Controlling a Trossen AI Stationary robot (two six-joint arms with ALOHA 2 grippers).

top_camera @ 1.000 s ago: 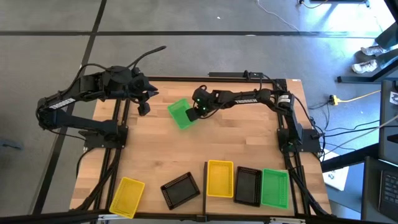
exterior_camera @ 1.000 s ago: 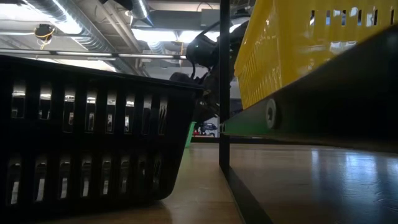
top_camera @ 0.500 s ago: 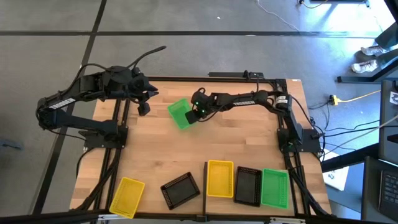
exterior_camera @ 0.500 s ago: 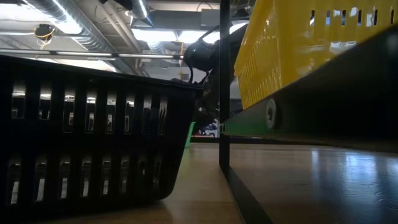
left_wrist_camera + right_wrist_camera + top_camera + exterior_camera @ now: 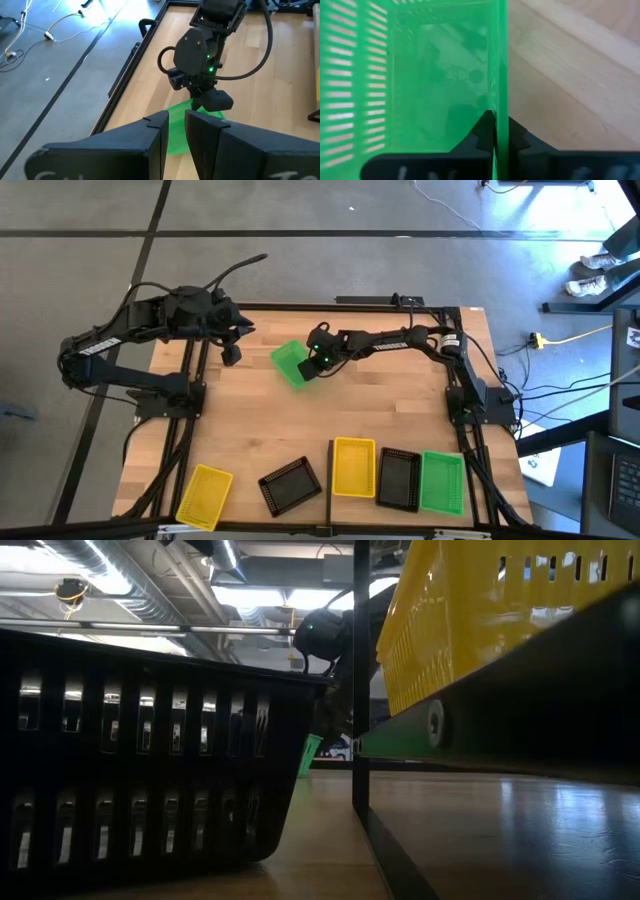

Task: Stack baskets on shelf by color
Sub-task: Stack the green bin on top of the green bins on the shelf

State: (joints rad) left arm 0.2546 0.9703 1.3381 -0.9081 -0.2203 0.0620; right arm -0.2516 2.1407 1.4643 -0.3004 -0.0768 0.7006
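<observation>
Right tool (image 5: 311,364): you see it pinching the green basket's (image 5: 291,363) wall, basket tilted.
Left tool (image 5: 231,352): fingers nearly together, empty, near that basket.

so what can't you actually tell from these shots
- Low view: the black basket and yellow basket fill the picture, hiding most of the table and the arms.
- High view: whether the shelf baskets are stacks or singles; seen straight down.
- Right wrist view: the green basket wall is between the right gripper fingertips.
- Left gripper: nothing visibly held.
</observation>
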